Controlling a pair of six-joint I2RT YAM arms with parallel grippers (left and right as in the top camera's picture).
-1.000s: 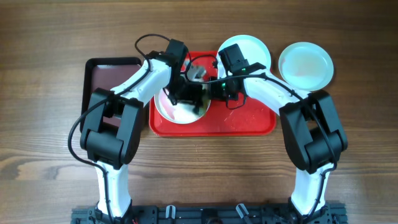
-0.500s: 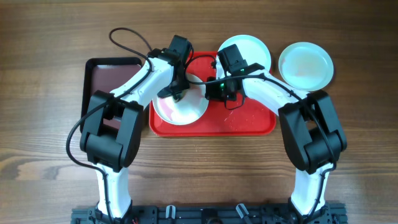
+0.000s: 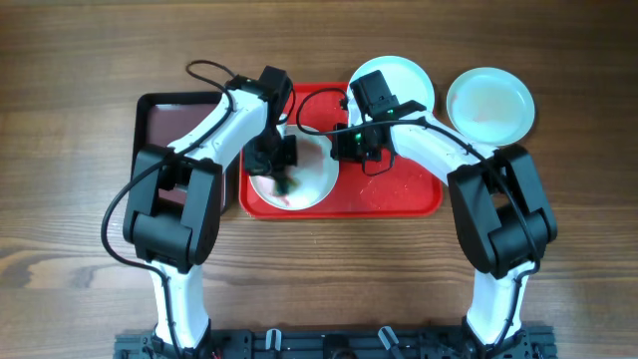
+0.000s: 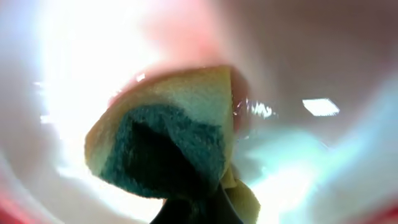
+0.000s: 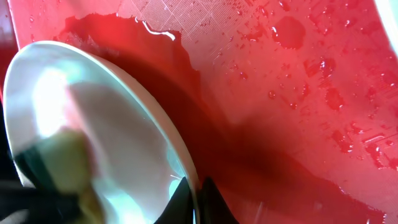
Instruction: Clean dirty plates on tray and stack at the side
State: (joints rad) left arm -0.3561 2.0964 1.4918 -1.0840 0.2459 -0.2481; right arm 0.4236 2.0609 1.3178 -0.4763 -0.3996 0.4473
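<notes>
My left gripper pinches a yellow-and-green foam sponge against the round white plate under it. My right gripper clamps that plate's rim, tilted over the bright red plastic tray.

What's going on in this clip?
The left claw presses a yellow-and-green sponge into the white plate on the wet red tray. The right claw pinches that plate's rim and holds it tilted. A second plate lies by the tray's far edge and a third plate on the table to its right, not yet stacked.
</notes>
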